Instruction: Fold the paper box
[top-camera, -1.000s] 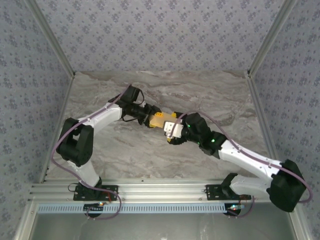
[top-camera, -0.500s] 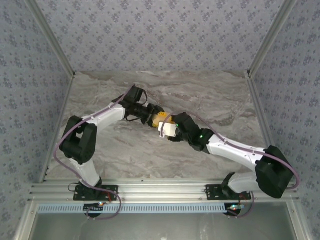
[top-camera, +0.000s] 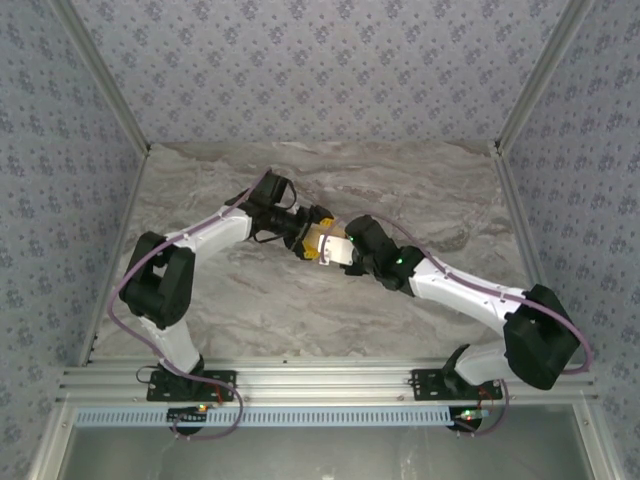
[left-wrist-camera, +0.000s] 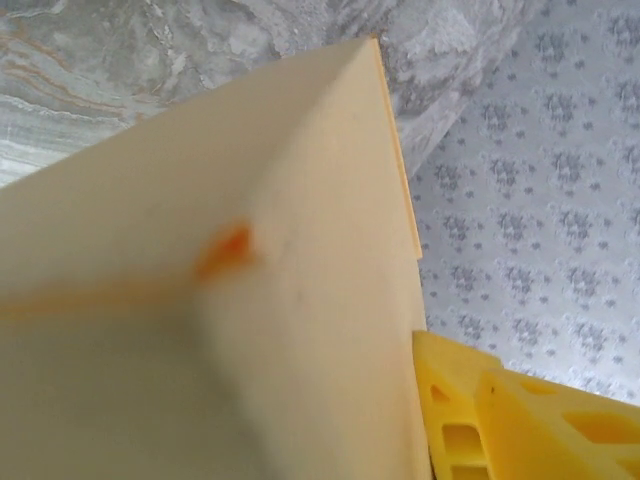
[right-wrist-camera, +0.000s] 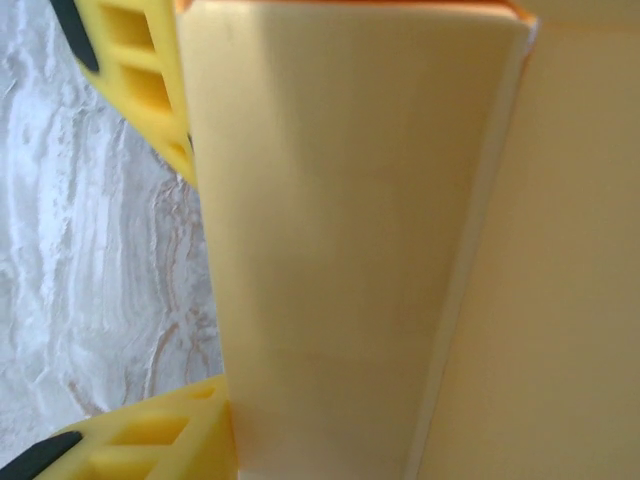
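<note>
One paper box (right-wrist-camera: 330, 250), two arms, two claws. The box sits over the middle of the bench (top-camera: 420, 200), between the two claws where they meet. The right claw (top-camera: 338, 250) grasps it, with both yellow fingers (right-wrist-camera: 135, 70) touching the same long edge of a pale panel. The left claw (top-camera: 308, 238) is close against the card, but I cannot tell whether it is grasping or released.

paper box (top-camera: 318, 240) – ctr of table (top-camera: 420, 200) | L fingers (left-wrist-camera: 520, 425) left of it | R fingers (right-wrist-camera: 135, 70) right of it

Arms reach inward; left gripper (top-camera: 303, 238), right gripper (top-camera: 335, 250) apparently touching.
</note>
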